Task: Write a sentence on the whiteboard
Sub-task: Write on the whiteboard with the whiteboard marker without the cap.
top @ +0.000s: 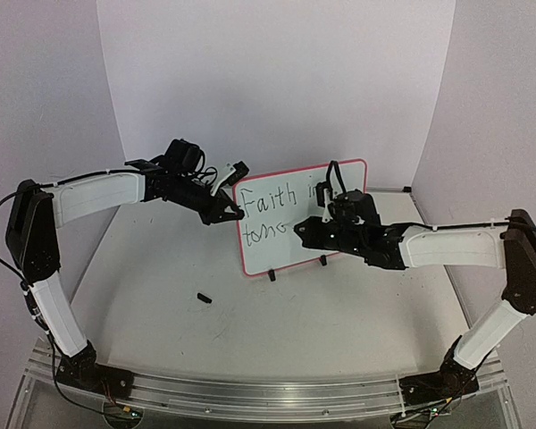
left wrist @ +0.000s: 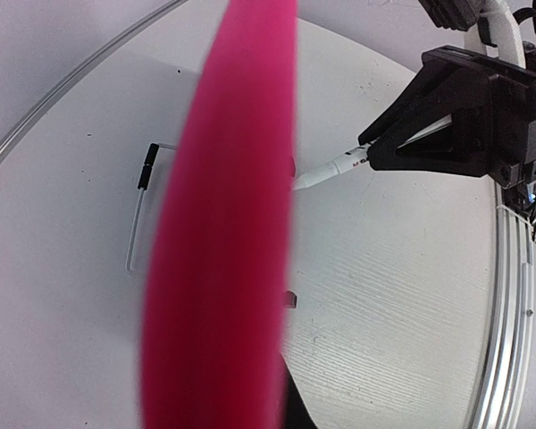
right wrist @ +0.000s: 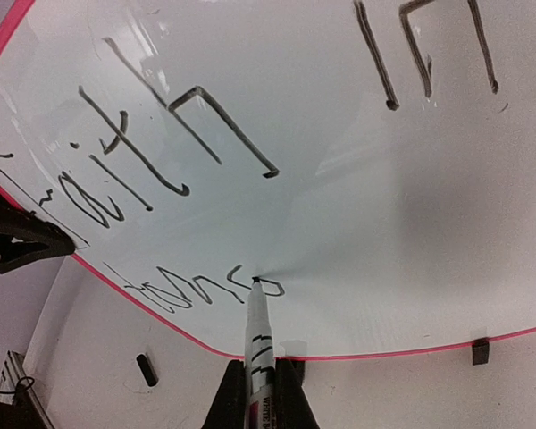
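The whiteboard [top: 290, 255], white with a red-pink frame, stands upright on the table on small black feet. My left gripper [top: 233, 213] is shut on its left edge, and that frame [left wrist: 223, 268] fills the left wrist view as a pink blur. My right gripper [top: 301, 229] [right wrist: 258, 368] is shut on a white marker [right wrist: 257, 331]. The marker tip touches the board at the end of the second line. The sentence [top: 272, 198] [right wrist: 143, 170] reads "Faith in" with "tomo" below it. The marker [left wrist: 332, 168] and right gripper also show in the left wrist view.
A small black marker cap [top: 205, 298] [right wrist: 145, 368] lies on the table to the front left of the board. Two black feet sit under the board's lower edge. White walls close in the table at the back and sides.
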You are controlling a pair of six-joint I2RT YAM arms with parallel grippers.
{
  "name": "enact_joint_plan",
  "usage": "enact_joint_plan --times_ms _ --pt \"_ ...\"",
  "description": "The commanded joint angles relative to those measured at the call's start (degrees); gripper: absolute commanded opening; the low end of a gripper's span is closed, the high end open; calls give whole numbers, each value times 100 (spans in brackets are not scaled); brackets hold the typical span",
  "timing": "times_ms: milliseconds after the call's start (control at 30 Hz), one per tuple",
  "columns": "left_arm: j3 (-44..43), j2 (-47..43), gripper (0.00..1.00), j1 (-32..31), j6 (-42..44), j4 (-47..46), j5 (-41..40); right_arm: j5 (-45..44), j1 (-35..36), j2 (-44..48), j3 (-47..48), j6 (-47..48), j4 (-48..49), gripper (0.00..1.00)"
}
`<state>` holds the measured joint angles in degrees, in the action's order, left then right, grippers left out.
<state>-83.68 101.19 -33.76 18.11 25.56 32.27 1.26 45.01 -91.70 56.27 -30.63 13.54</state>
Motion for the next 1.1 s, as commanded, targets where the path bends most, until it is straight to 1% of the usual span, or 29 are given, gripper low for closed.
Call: enact_joint_plan --times_ms 0,267,567,1067 --pt "27 50 0 -26 317 502 -538 139 -28 61 281 84 280 0" --pt "27 58 0 -27 319 504 -539 155 -28 48 225 69 280 0" --pt "19 77 0 -28 316 502 -517 93 -30 492 -134 71 272 0" --pt "22 85 0 -43 319 508 -529 -124 -28 153 152 43 254 0"
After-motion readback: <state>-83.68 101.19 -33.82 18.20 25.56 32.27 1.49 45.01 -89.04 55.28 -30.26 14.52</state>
